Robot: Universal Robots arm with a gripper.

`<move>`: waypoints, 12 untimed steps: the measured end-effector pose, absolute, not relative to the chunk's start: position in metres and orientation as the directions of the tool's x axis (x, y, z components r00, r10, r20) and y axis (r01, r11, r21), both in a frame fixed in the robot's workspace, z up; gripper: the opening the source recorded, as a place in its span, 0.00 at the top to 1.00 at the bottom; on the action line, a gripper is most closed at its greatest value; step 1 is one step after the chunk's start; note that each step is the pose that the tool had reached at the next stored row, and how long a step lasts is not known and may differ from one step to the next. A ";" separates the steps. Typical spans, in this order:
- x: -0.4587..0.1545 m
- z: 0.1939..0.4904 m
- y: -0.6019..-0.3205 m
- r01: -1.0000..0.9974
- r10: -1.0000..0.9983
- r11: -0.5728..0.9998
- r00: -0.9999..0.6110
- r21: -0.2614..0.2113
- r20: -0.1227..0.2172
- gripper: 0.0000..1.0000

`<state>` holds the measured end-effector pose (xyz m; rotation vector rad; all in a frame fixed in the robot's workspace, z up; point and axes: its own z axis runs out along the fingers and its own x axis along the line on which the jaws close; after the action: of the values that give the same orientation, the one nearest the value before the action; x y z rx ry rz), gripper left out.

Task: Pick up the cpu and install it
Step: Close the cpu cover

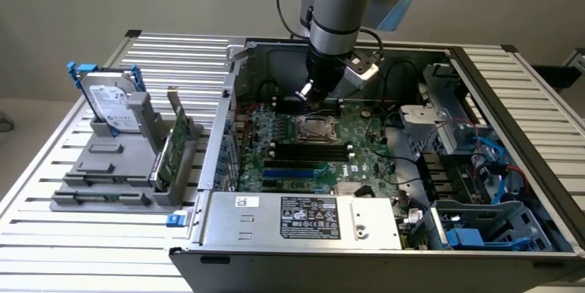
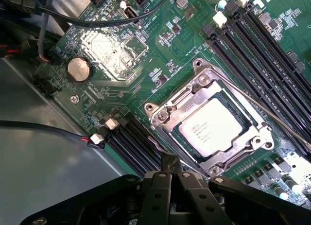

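The cpu (image 2: 211, 130) lies flat inside the square socket frame (image 2: 209, 123), silvery top up, with the metal frame around it on all sides and a thin wire lever (image 2: 272, 115) running along one edge. The gripper (image 2: 170, 163) is closed, its two black fingers pressed together with nothing between them, and its tips hang over the motherboard (image 2: 160, 55) just beside the socket, apart from the chip. In the exterior view the arm reaches down into the open computer case (image 1: 229, 101), and the gripper (image 1: 311, 94) is over the far part of the board, just beyond the socket frame (image 1: 317, 129). Black memory slots (image 2: 257, 38) flank the socket, and a coin cell battery (image 2: 78, 69) sits near a patch of board shining with glare. The power supply (image 1: 306, 218) fills the left half of the case's near edge. On the slatted table (image 1: 55, 252), to the exterior view's left, a gray holder (image 1: 109, 170) keeps a hard drive (image 1: 114, 105) and a green card (image 1: 178, 144) on edge.
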<state>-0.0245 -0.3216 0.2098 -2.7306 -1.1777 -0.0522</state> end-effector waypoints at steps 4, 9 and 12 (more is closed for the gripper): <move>-0.024 0.209 -0.321 0.736 0.731 -0.662 0.676 -0.139 0.098 0.89; -0.024 0.209 -0.320 0.744 0.739 -0.653 0.667 -0.139 0.098 0.89; -0.024 0.209 -0.320 0.748 0.742 -0.649 0.663 -0.139 0.098 0.89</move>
<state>-0.0243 -0.3198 0.2090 -2.7094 -1.2244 -0.0478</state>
